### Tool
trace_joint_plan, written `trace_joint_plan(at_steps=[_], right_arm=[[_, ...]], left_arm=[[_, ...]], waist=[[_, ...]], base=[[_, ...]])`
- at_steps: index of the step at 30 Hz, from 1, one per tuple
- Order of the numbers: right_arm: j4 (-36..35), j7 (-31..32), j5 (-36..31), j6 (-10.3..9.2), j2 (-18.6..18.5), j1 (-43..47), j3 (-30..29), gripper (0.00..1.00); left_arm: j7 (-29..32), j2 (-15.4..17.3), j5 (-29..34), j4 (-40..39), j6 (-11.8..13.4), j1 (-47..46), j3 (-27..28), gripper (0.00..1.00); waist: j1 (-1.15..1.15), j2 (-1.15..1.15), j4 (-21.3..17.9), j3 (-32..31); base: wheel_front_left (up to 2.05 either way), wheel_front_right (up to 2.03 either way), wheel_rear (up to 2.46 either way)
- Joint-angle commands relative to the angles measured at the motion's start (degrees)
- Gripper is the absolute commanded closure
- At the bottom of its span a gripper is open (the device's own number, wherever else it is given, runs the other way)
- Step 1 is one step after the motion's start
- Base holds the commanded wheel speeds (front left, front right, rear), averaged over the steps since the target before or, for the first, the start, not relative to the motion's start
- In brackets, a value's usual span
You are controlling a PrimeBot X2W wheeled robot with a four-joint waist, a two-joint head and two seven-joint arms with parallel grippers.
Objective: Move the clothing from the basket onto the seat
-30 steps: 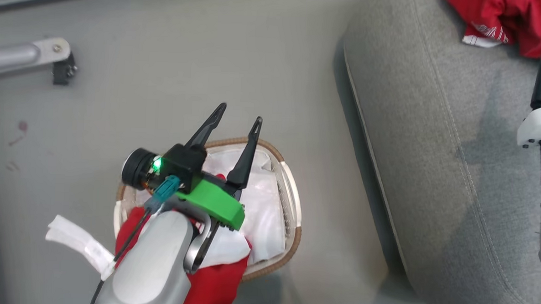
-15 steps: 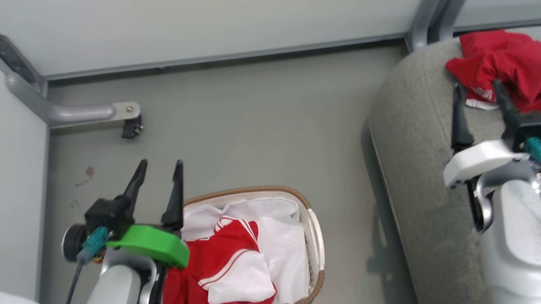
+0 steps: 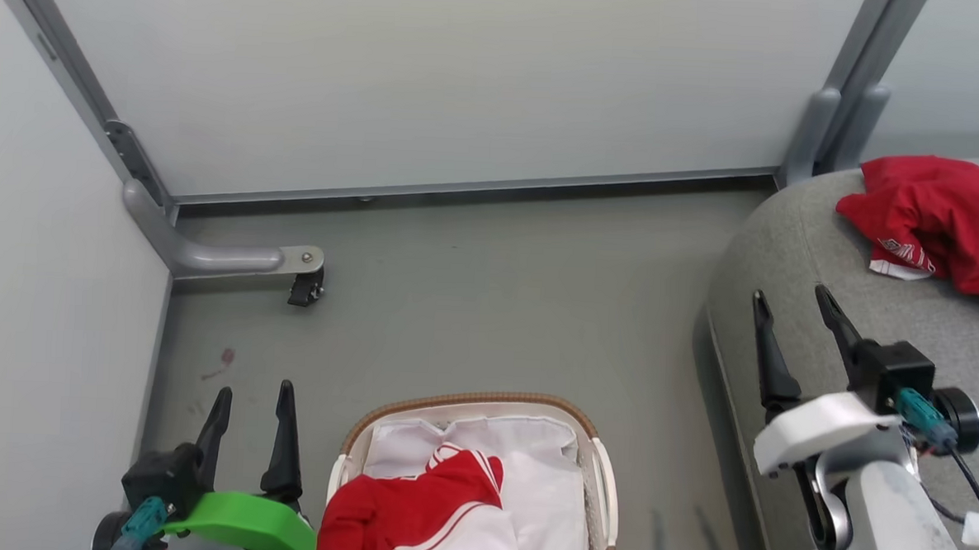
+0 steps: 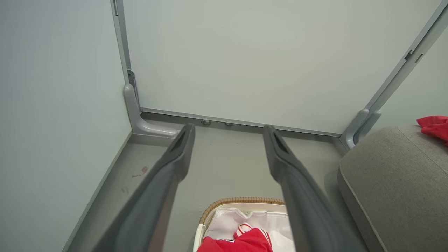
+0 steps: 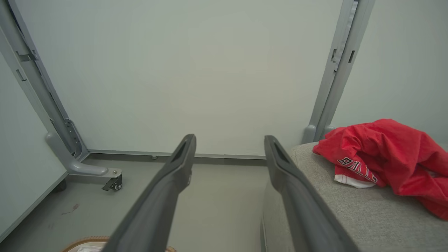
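A red garment with white panels and stripes (image 3: 437, 521) lies in the white basket with a brown woven rim (image 3: 472, 400) on the floor; its top edge also shows in the left wrist view (image 4: 245, 239). A red garment (image 3: 942, 216) lies crumpled on the grey seat (image 3: 796, 255), also seen in the right wrist view (image 5: 388, 157). My left gripper (image 3: 253, 397) stands open and empty just left of the basket. Over the seat's left edge my right gripper (image 3: 794, 297) is open and empty, well short of the red garment.
Pale partition walls close the space behind and to the left. A grey metal foot with a black caster (image 3: 303, 287) juts from the left corner. A grey post (image 3: 835, 125) stands behind the seat. Grey floor (image 3: 497, 300) lies between basket and wall.
The head camera has tilted up, so walls now show. My left gripper has drawn back from over the basket to its left side. My right gripper has pulled away from the red garment on the seat.
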Motion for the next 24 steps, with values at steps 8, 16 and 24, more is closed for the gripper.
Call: trace_joint_plan(at_steps=[8, 16, 24], right_arm=[[-0.80, -0.12, 3.65, -0.06, -0.31, 5.64, -0.38, 0.00], [-0.34, -0.12, 3.70, -0.06, -0.31, 6.21, 0.37, 0.00], [-0.71, -0.12, 3.43, -0.06, -0.31, 5.98, 0.16, 0.00]], left_arm=[[-0.03, 0.05, -0.60, -0.32, 0.48, 1.94, -0.62, 0.00], [-0.03, 0.05, -0.16, 0.11, 0.18, 2.04, -0.89, 0.00], [-0.03, 0.05, 0.09, 0.50, -0.01, 1.56, -1.16, 0.00]], waist=[[0.01, 0.00, 1.08, -1.71], [0.01, 0.00, 0.70, -1.94], [0.01, 0.00, 0.84, -1.92]], base=[[0.00, 0.00, 0.00], [0.00, 0.00, 0.00], [0.00, 0.00, 0.00]])
